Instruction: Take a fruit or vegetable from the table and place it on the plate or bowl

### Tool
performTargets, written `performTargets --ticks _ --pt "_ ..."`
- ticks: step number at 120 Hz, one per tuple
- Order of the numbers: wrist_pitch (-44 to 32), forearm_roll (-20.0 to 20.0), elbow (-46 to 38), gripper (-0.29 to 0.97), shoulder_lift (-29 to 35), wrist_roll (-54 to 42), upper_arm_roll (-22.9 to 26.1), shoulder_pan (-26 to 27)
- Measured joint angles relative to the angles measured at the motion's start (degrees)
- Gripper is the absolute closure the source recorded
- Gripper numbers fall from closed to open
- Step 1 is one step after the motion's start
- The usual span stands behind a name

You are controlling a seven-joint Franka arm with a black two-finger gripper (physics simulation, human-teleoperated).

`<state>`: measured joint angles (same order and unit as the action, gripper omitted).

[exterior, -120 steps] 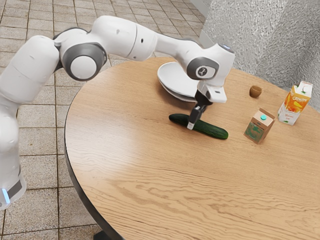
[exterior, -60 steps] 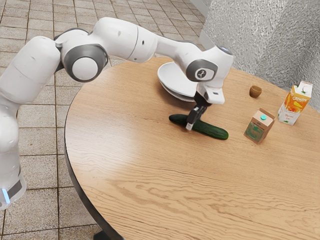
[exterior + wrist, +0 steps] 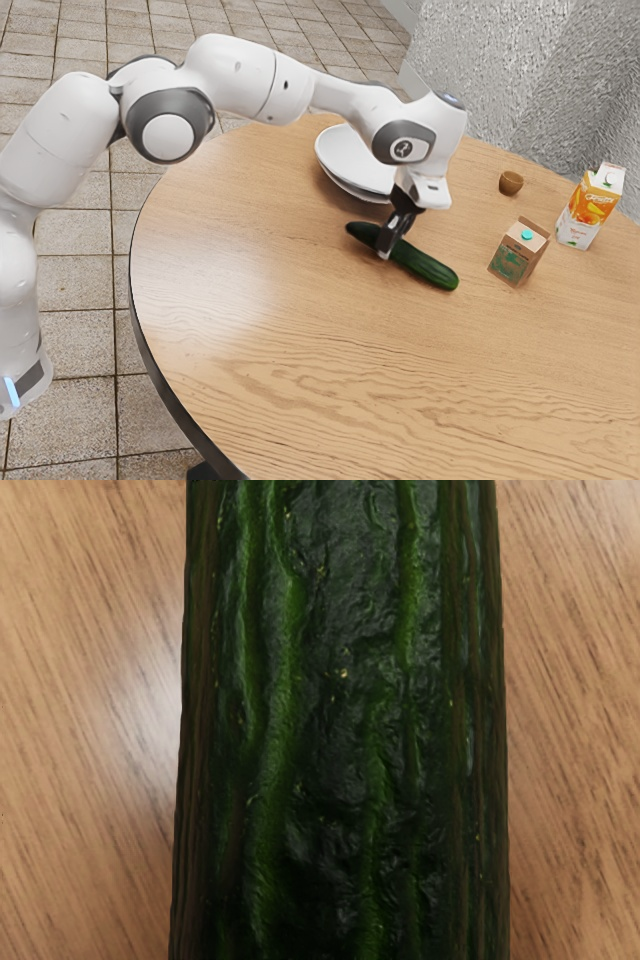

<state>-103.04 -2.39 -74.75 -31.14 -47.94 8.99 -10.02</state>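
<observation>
Cucumber (image 3: 425, 266) sat between the black fingers of our gripper (image 3: 385, 250), which was clenched on it near its middle, the longer part reaching away from the gripper toward a green carton (image 3: 518, 252); we could not tell whether it touched the bench (image 3: 300, 350). Right beneath our hand its dark ridged skin (image 3: 340, 720) ran with bench wood (image 3: 90, 720) on both sides. The white plate (image 3: 345, 160) lay just behind the gripper, while an orange juice carton (image 3: 590, 205) and a small brown cup (image 3: 511, 182) stood well apart from it.
</observation>
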Motion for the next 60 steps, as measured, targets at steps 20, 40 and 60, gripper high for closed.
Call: performTargets --ticks 20,40,60 --pt "0.0 0.4 0.0 0.46 5.5 0.1 0.9 0.4" --pt "1.5 0.7 -1.4 0.47 13.0 0.2 0.5 -0.4" --pt "3.4 0.7 -0.9 0.47 14.3 -0.2 -0.3 -7.7"
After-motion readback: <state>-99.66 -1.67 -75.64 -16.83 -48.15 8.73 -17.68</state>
